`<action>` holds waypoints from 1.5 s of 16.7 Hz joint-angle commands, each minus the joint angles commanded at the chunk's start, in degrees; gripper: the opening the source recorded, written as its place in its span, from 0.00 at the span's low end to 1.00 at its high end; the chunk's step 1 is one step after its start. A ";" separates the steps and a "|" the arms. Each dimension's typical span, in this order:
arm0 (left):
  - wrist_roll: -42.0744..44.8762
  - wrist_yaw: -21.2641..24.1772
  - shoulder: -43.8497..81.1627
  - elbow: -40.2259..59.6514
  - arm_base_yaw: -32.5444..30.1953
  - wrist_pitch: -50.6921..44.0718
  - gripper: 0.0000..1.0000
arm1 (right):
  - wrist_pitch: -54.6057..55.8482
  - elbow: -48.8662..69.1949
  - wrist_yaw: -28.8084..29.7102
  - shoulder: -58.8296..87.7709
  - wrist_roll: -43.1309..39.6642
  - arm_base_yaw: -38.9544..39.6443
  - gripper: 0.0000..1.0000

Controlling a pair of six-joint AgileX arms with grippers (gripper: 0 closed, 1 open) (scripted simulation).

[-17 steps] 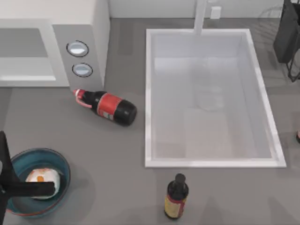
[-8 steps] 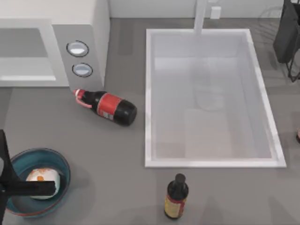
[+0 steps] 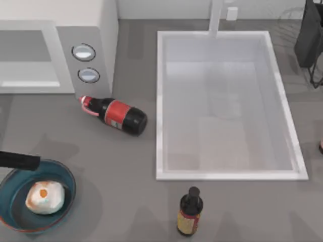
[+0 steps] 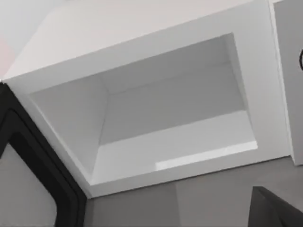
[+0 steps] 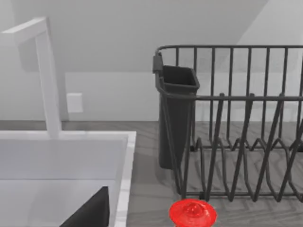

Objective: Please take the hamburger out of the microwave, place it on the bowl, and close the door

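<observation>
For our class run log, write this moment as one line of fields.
hamburger: in bowl | microwave: cavity open, door not closed | left gripper: above bowl's far rim | next: close door

Teal bowl (image 3: pixel 15 214) with reddish-orange rim, cream hamburger (image 3: pixel 45 196) with orange spot, white microwave (image 3: pixel 60 45).

The hamburger (image 3: pixel 45 196) lies in the bowl (image 3: pixel 68 177) (front-left), before the microwave (image 3: pixel 91 30).

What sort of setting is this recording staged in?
Most likely a kitchen counter, rendered in simulation. A white sink with a faucet is set into the grey countertop, a microwave stands at the top view's left, and a dark wire dish rack sits beside the sink.
</observation>
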 joint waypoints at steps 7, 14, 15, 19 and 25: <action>16.44 29.73 30.73 24.37 36.23 -14.22 0.00 | 0.00 0.00 0.00 0.00 0.00 0.00 1.00; 32.45 56.13 58.66 46.11 69.76 -27.21 0.00 | 0.00 0.00 0.00 0.00 0.00 0.00 1.00; 34.22 58.97 61.72 48.45 73.44 -28.63 0.00 | 0.00 0.00 0.00 0.00 0.00 0.00 1.00; 39.10 66.84 70.26 54.94 83.69 -32.58 0.00 | 0.00 0.00 0.00 0.00 0.00 0.00 1.00; 39.97 68.26 71.80 56.12 85.54 -33.30 0.00 | 0.00 0.00 0.00 0.00 0.00 0.00 1.00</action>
